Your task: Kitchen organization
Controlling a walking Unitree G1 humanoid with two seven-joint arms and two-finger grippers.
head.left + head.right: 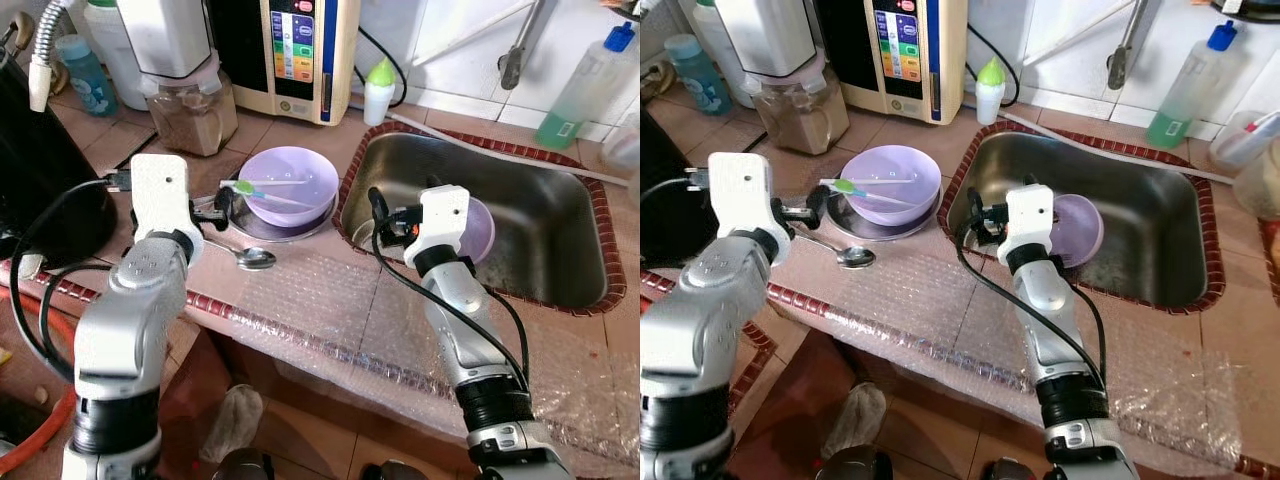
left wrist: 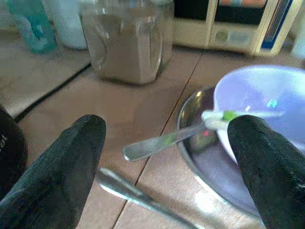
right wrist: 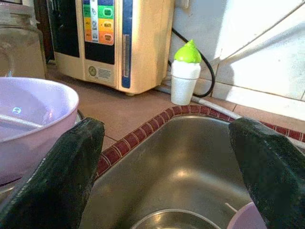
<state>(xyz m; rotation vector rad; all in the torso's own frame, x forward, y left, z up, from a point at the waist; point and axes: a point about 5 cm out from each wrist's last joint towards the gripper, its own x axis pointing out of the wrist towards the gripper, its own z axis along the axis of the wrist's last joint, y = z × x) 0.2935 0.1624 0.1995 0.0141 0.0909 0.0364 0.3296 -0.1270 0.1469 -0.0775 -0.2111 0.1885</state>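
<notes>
A purple bowl (image 1: 290, 185) is shown on a steel plate (image 1: 250, 222) on the bench (image 1: 330, 300), at 9 o'clock from the sink (image 1: 540, 240). Across the bowl a green-tipped utensil (image 1: 262, 188) is laid, its long axis running 9 to 3 o'clock; a spoon (image 1: 245, 256) lies on the bench at 7 o'clock from the plate. The left gripper (image 2: 167, 157) is held just beside the plate at 9 o'clock, jaws apart, the utensil's handle lying ahead between them. The right gripper (image 3: 167, 171) is held over the sink's near left corner, jaws apart, another purple bowl (image 1: 480, 228) beside it. The left arm is judged nearer the bowl.
</notes>
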